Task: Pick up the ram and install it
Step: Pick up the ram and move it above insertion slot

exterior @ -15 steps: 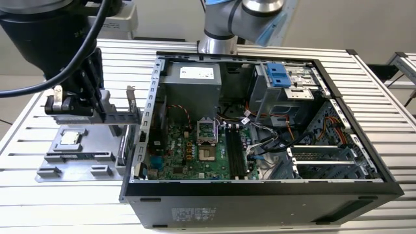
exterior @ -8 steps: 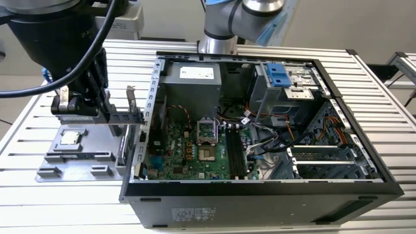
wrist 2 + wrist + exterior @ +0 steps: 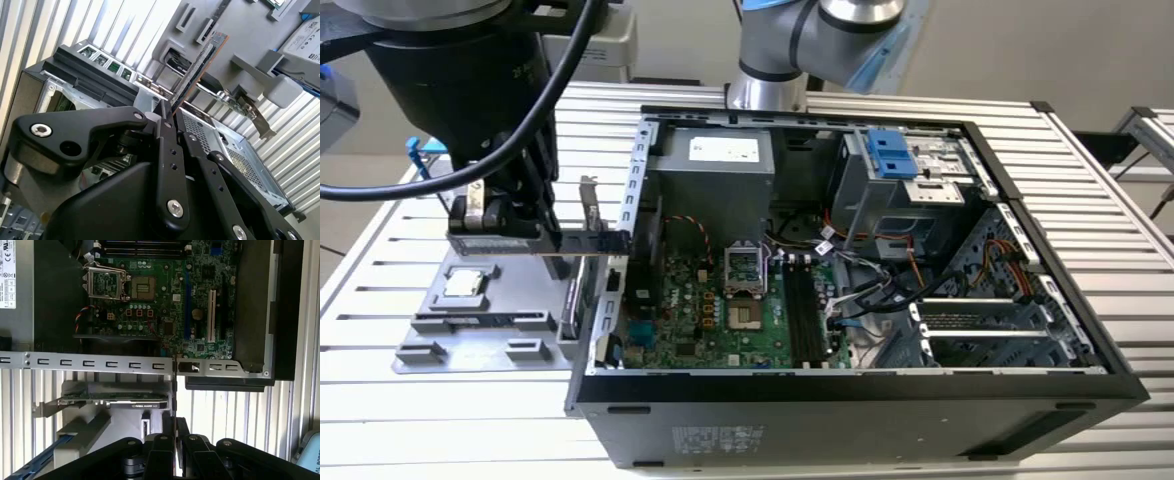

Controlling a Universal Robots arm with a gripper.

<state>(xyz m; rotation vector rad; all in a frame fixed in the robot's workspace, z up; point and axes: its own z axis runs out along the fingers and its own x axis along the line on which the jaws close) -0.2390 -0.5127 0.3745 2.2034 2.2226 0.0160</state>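
While my gripper (image 3: 170, 112) hangs over the grey tray (image 3: 480, 345) at the exterior view's left, its fingers (image 3: 167, 160) are clenched on the ram (image 3: 197, 70). In the second wrist view the ram sticks out past my fingertips as a long narrow strip, with its speckled face turned toward the camera and an orange-brown edge along one side. In the first wrist view I see it edge-on, as a thin line running from my fingertips toward the metal rail (image 3: 90, 362) of the case (image 3: 854, 420).

I hold the ram off the tray and outside the case, just beside the case wall on the exterior view's left. It is not yet installed.

The tray lies on the slatted surface (image 3: 427, 420), just beside the case. A square silver chip (image 3: 464, 285) rests in one of its pockets, and a card (image 3: 110, 399) stands on edge in a holder near the ram.

Inside the open case the green board (image 3: 150, 315) lies flat. It carries a socket (image 3: 140, 287), and the black slots (image 3: 807, 310) run alongside that, well apart from the ram. A grey box (image 3: 707, 170) sits at the case's far end in the exterior view.
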